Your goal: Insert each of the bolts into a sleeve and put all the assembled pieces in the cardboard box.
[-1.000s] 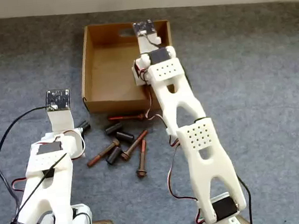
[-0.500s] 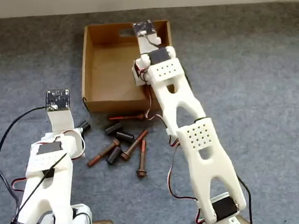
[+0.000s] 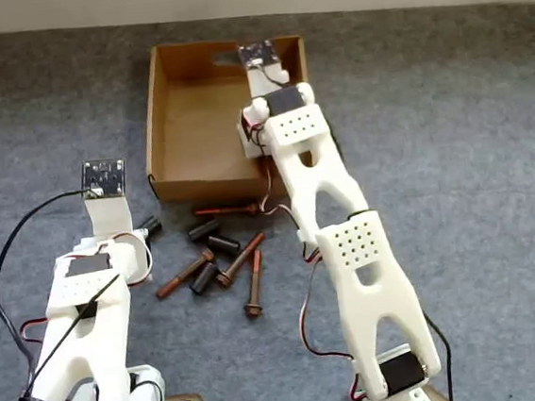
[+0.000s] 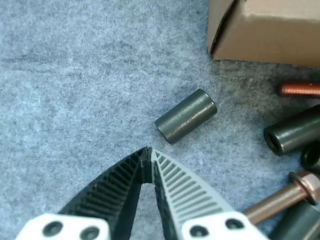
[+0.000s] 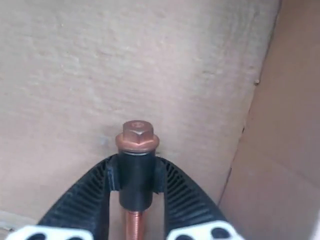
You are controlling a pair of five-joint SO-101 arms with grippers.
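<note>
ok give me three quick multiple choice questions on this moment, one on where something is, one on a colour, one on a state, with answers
1. Where is the right gripper?
A) over the loose parts
B) over the floor of the cardboard box
C) beside the other arm's base

2. What colour are the bolts?
A) silver
B) copper
C) black

3. How is the left gripper?
A) shut on a sleeve
B) wide open
C) shut, holding nothing

Answers:
1 B, its wrist view shows cardboard floor and wall behind the sleeved bolt it grips.
2 B, the loose ones by the box and the held one's head are copper.
3 C, its fingertips meet, and the nearest dark sleeve lies apart from them.
</note>
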